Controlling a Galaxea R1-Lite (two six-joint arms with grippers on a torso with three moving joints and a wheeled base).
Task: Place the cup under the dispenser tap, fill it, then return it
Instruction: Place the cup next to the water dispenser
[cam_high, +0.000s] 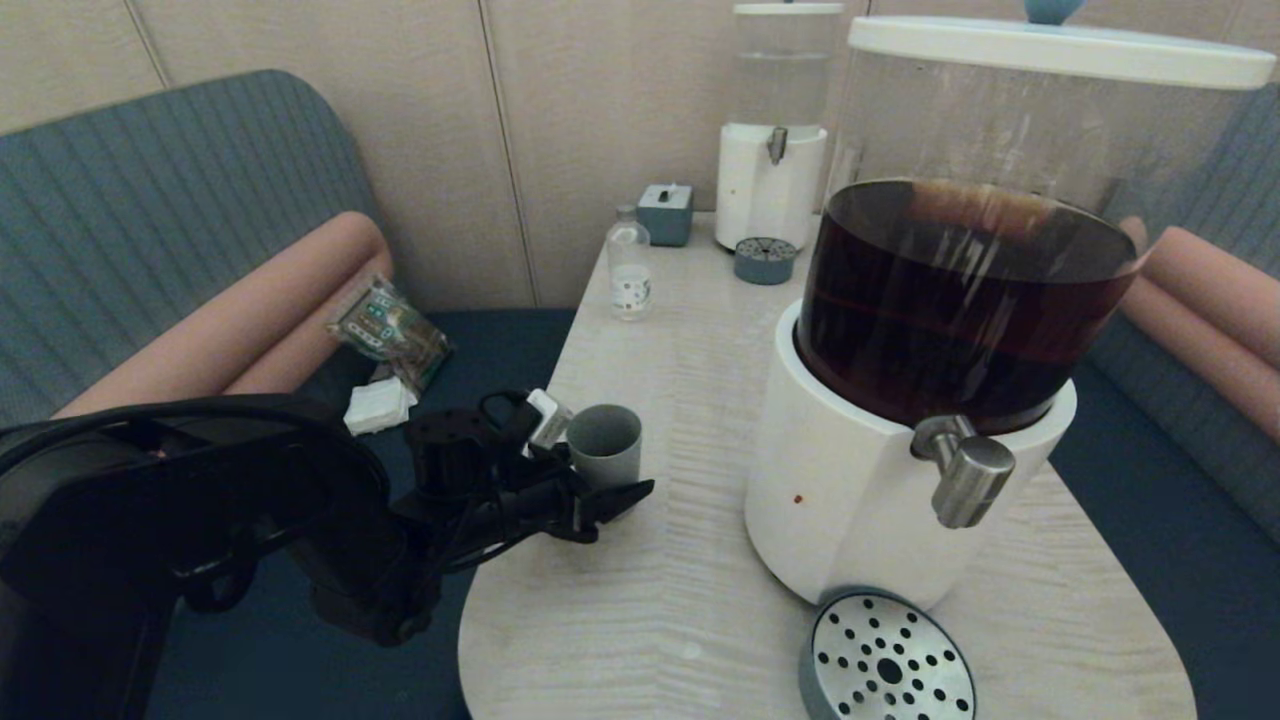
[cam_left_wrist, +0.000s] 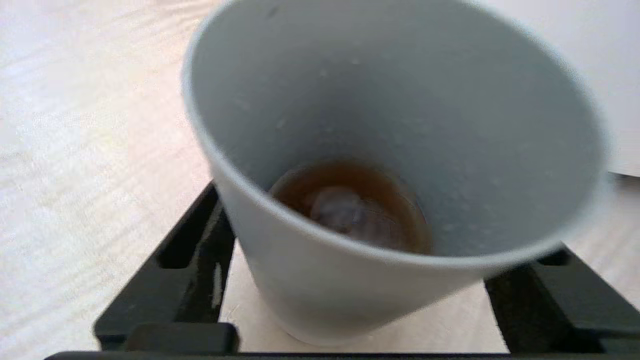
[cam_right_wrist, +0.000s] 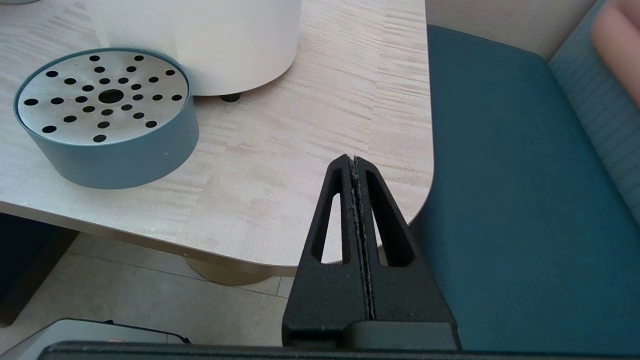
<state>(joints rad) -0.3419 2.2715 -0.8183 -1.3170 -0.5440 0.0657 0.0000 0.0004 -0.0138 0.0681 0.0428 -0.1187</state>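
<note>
The grey cup (cam_high: 605, 440) stands near the table's left edge, well to the left of the big dispenser (cam_high: 850, 500) and its steel tap (cam_high: 965, 480). My left gripper (cam_high: 600, 458) is open around the cup, one black finger in front of it and one behind. In the left wrist view the cup (cam_left_wrist: 400, 125) fills the picture between the fingers (cam_left_wrist: 200, 250), with a shallow layer of brown liquid (cam_left_wrist: 380, 200) at its bottom. My right gripper (cam_right_wrist: 352, 160) is shut on nothing, parked off the table's near right corner.
A round perforated drip tray (cam_high: 890, 660) (cam_right_wrist: 102, 100) lies under the tap. At the back stand a smaller clear-liquid dispenser (cam_high: 770, 180), its small tray (cam_high: 765, 260), a glass bottle (cam_high: 630, 270) and a grey box (cam_high: 665, 212). A snack packet (cam_high: 390, 330) lies on the sofa.
</note>
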